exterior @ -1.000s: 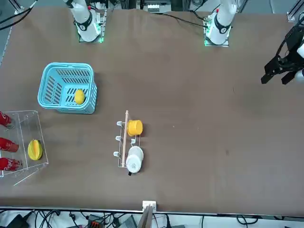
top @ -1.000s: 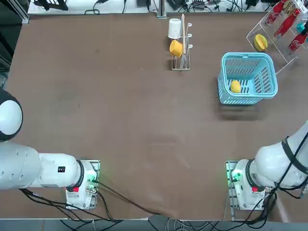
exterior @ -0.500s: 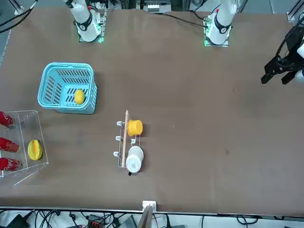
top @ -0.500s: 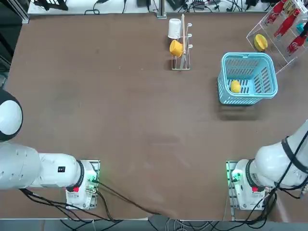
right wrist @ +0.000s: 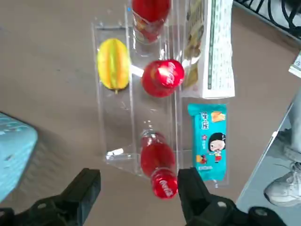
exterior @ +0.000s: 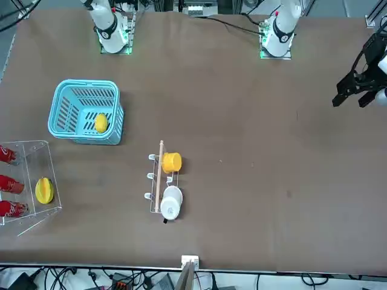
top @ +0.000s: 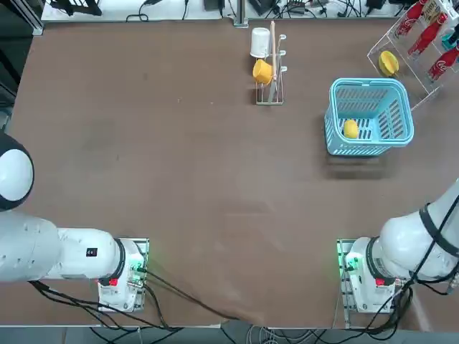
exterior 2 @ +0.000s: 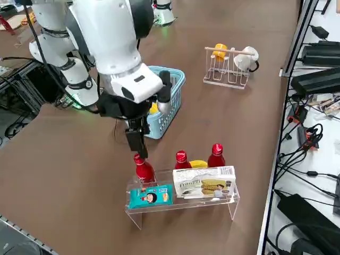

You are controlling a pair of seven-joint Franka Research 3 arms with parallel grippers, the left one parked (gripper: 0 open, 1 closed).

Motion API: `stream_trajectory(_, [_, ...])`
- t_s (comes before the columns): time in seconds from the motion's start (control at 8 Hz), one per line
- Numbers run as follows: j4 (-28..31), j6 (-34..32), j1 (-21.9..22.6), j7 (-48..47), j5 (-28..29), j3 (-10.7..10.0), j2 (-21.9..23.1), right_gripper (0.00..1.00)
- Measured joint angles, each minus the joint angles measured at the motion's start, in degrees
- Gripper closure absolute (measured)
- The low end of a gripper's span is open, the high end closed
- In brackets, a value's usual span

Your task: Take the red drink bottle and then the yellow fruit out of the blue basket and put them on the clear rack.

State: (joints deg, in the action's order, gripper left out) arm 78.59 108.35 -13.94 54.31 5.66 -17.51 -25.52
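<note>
The bottle [right wrist: 160, 162] stands on the rack [exterior 2: 183, 199]; the right gripper [right wrist: 139, 188] hangs above it with fingers spread, released. Next, it must reach the lemon [top: 351, 128] in the basket [top: 369, 84].

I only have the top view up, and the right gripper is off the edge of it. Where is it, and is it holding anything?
Observer: In the right side view, the right gripper hangs just above the red drink bottle. The bottle stands upright at the end of the clear rack nearest the arm.
Operator: Open or shut?
Observer: Open. The wrist view shows both fingers spread, with the bottle's cap below and between them and nothing gripped.
Operator: What else sits at that end?
Observer: A blue snack packet is against the rack's front, beside a white biscuit box.
</note>
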Motion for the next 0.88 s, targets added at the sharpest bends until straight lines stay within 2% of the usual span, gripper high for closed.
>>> stream_trajectory(0.25, [-2.5, -9.5, 1.2, -7.3, 0.7, 0.3, 2.9, 0.0])
stream_trajectory(0.5, [-1.3, -18.5, 5.1, -16.1, 0.9, 0.6, 7.3, 0.0])
stream_trajectory(0.88, [9.7, -18.5, 11.8, -28.1, 0.9, 0.7, 14.7, 0.0])
